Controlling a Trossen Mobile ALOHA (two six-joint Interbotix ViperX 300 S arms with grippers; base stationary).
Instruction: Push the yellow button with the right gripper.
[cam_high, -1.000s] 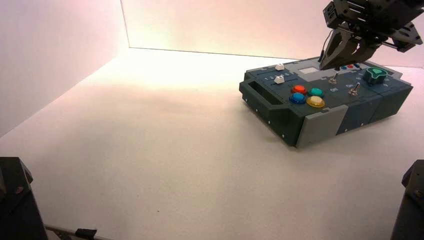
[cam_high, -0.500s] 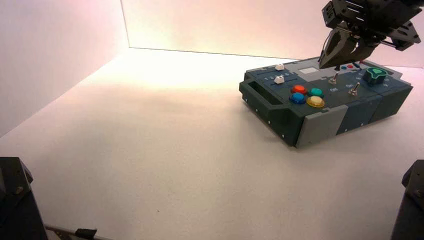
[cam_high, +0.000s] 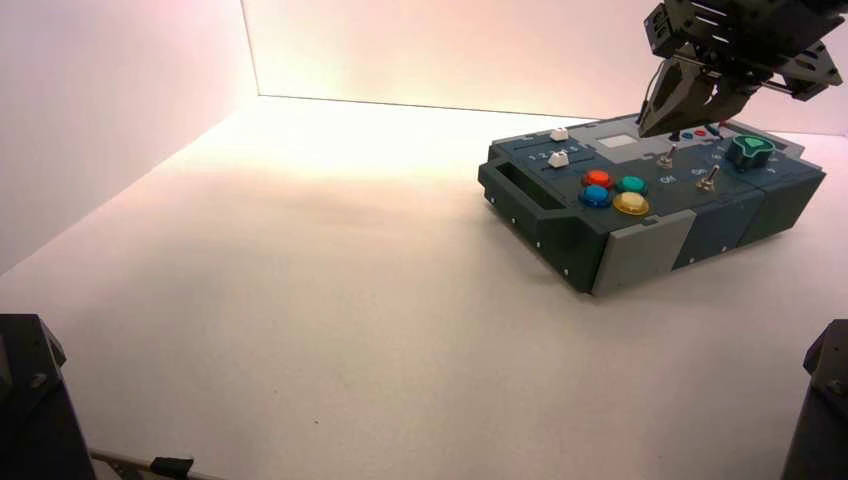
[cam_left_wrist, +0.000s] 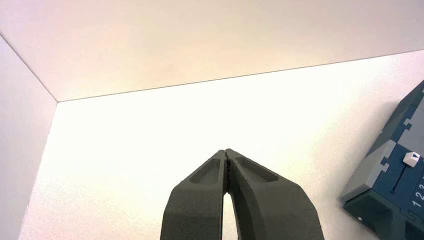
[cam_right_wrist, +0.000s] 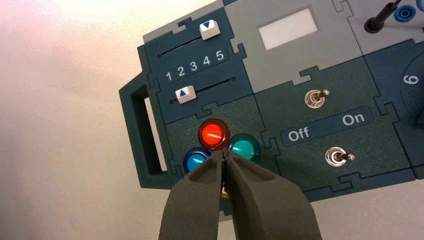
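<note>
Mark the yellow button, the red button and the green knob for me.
yellow button (cam_high: 631, 203): high view, on its domed cap.
red button (cam_right_wrist: 212, 134): right wrist view, on its lit cap.
green knob (cam_high: 750, 150): high view, on its top.

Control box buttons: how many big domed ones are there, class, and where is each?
4, clustered beside the handle: red, teal, blue and yellow, the yellow nearest the box's front edge.

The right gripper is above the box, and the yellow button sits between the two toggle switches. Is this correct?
Not between the switches: in the high view, the yellow button sits beside the blue and teal buttons.
</note>
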